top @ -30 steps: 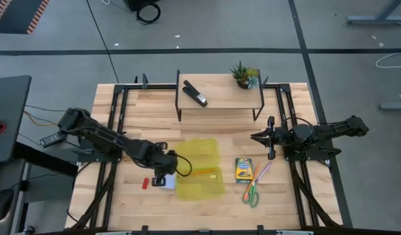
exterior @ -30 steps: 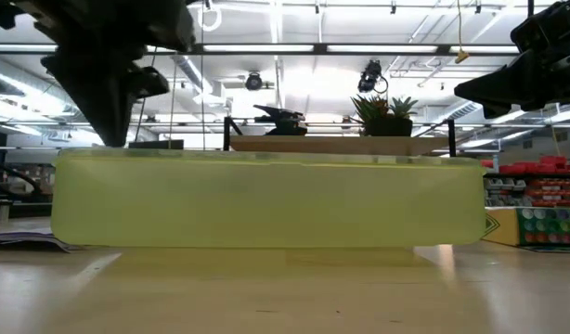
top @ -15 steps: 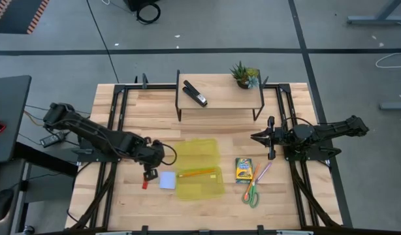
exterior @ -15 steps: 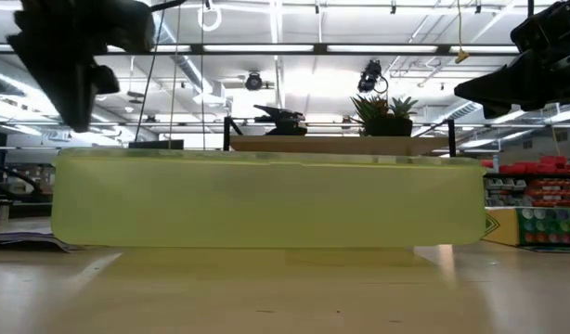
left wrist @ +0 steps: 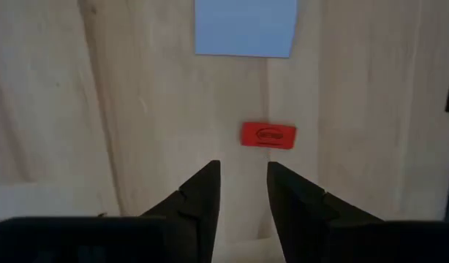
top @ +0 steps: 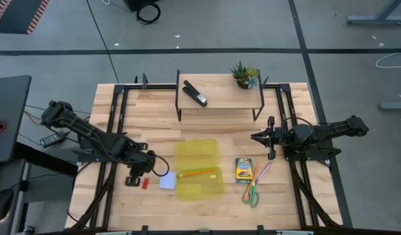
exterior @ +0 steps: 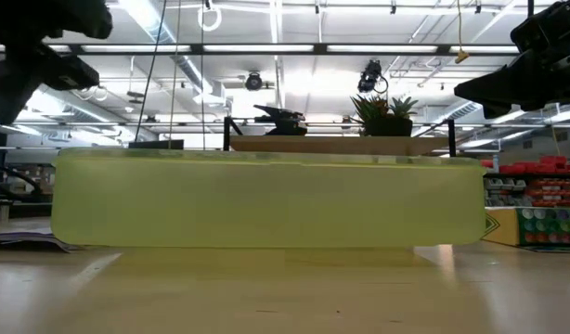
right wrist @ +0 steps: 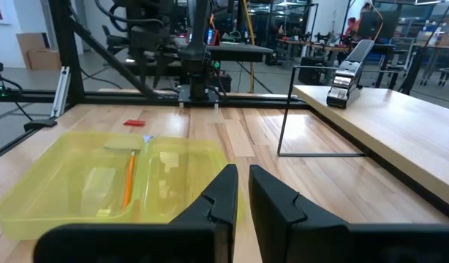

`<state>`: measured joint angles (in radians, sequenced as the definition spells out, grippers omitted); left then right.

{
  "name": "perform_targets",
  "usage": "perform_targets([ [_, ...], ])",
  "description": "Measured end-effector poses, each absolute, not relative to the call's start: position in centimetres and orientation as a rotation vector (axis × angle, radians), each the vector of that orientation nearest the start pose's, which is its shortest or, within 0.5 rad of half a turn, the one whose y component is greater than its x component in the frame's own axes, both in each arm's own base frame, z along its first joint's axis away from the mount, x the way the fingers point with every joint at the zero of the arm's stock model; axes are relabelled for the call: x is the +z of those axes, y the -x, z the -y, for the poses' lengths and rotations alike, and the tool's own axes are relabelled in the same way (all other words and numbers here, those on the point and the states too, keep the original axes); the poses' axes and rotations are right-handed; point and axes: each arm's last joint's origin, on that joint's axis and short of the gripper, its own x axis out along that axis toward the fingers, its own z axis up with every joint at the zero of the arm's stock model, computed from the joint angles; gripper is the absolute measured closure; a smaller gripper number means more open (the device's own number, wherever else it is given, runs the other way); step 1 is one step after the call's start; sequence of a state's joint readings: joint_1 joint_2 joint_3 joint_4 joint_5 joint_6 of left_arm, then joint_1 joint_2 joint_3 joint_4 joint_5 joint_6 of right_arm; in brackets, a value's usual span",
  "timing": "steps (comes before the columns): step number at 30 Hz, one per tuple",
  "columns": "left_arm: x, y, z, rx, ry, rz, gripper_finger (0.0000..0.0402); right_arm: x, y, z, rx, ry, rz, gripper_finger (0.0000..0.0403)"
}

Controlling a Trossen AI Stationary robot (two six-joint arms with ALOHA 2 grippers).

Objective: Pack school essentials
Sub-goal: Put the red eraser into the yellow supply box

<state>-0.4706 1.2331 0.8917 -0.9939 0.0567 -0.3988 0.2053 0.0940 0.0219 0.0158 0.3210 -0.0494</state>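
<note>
High view shows the left gripper (top: 136, 181) at the lower left of the frame, just beside the red eraser (top: 145, 184) and the notepad (top: 166, 181); its fingers (left wrist: 207, 193) stand a little apart and hold nothing. Pencil (top: 196, 173) lies in the open yellow case (top: 199, 189) at the lower centre, while the crayon box (top: 243, 170), the pen (top: 262, 172) and the scissors (top: 251, 193) lie to the right of it. Right gripper (top: 255, 138) waits at centre right with its fingers closed and empty.
</note>
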Motion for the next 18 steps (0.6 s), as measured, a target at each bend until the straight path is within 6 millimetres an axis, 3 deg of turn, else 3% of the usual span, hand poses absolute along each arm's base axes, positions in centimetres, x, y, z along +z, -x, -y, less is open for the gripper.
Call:
perform_targets([
  [4,23.3,-18.3,9.6,-0.065,0.18,-1.387,0.0289,16.5,-10.1,-1.2,-0.114,0.064,-0.057,0.0361],
  [10,23.3,-18.4,9.6,0.265,0.446,-1.322,0.0289,16.5,-10.1,-1.2,-0.114,0.064,-0.057,0.0361],
  [18,23.7,-18.0,11.6,0.574,0.621,-0.926,0.0294,16.5,-10.1,-1.2,-0.114,0.064,-0.057,0.0361],
])
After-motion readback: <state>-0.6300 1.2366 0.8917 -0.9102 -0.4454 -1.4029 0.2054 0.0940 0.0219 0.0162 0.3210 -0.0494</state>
